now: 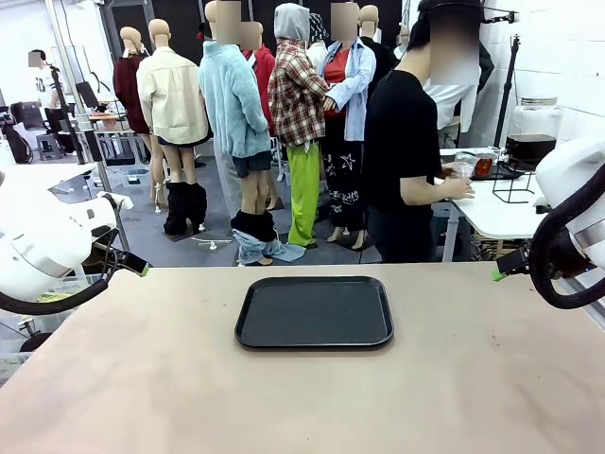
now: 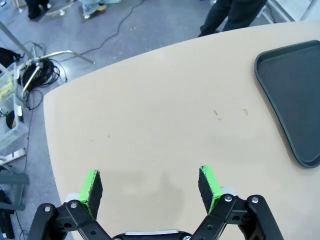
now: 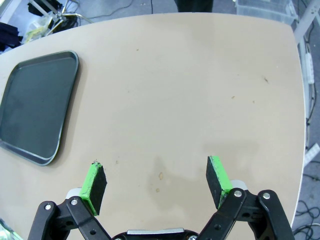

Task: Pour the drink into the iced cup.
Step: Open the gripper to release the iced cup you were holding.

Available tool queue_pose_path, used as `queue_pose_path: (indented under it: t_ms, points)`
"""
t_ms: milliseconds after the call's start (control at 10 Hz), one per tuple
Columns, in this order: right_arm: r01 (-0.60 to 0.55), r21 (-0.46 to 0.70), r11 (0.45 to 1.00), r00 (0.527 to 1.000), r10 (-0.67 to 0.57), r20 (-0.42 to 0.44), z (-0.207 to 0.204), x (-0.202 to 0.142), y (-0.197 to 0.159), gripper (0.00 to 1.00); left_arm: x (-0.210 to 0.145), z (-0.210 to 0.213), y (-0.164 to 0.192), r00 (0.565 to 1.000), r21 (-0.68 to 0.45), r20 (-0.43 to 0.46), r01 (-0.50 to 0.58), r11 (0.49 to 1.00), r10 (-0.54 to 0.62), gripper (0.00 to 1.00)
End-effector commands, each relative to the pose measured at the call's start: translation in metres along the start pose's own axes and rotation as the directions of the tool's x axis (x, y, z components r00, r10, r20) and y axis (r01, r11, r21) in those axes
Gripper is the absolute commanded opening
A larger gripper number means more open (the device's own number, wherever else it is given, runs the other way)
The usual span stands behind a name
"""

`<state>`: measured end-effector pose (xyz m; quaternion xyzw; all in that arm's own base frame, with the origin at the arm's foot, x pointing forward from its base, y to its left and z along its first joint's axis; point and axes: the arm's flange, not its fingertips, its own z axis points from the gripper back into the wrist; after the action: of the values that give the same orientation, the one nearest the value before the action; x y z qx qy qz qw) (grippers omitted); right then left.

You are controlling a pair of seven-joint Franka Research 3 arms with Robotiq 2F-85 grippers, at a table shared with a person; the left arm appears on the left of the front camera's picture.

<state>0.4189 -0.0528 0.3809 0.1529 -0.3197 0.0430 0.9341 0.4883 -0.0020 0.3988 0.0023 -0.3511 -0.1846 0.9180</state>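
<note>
Drink and iced cup are not yet on the tabletop, where a black tray sits bare at frame centre, so pouring is all still ahead, while left claw and right claw hover open, holding nothing

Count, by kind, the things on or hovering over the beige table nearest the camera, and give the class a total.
Black rectangular plastic tray: 1
Open black robot gripper with green pads: 2, the left gripper and the right gripper
Total: 3
</note>
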Motion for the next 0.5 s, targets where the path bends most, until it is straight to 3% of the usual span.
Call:
queue_pose_path:
  t_ms: [0, 400]
  points:
    - [-0.006, 0.004, 1.000, 1.000, 0.006, 0.009, -0.0011, -0.0017, 0.0000, 1.00, -0.0032, -0.0017, -0.0009, 1.000, 0.007, 0.014, -0.008, 1.000, 0.008, 1.00]
    - [-0.006, 0.004, 1.000, 1.000, 0.006, 0.009, -0.0011, -0.0017, 0.0000, 1.00, -0.0032, -0.0017, -0.0009, 1.000, 0.007, 0.014, -0.008, 1.000, 0.008, 1.00]
